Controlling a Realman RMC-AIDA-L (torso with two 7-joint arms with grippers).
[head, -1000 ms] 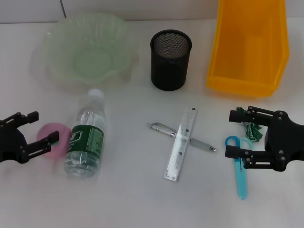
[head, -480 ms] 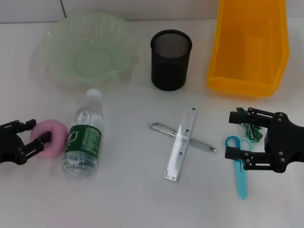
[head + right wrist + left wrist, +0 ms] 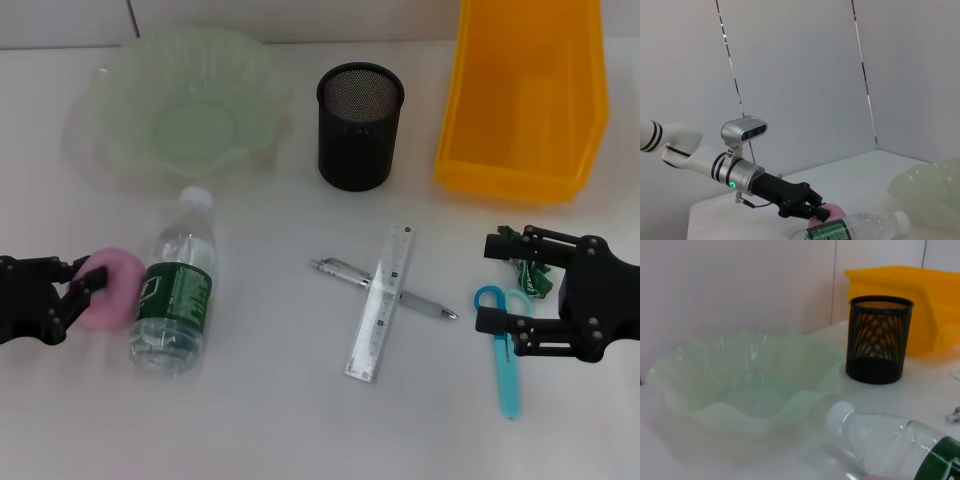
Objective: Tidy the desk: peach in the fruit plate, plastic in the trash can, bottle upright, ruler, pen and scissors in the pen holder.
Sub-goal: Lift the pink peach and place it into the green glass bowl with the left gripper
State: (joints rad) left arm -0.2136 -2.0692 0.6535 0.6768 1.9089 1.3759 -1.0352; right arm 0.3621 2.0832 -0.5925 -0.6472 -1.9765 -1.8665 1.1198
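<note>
Left gripper [image 3: 82,290] low at the near left of the white worktop [image 3: 270,420], fingers clenched on the round pink peach [image 3: 108,290], which sits on the surface touching the clear plastic water bottle w/ green label [image 3: 177,295], lying on its side. Right gripper [image 3: 505,283] near right, fingers released, spread over the blue-handled scissors [image 3: 506,345] & the crumpled green plastic scrap [image 3: 530,268]. Mid-worktop: clear plastic ruler [image 3: 382,302] lies across the silver pen [image 3: 420,303]. Farther back, L to R: pale green wavy-edged fruit plate [image 3: 130,140], black mesh pen holder [image 3: 359,126], yellow plastic bin [image 3: 522,95].
</note>
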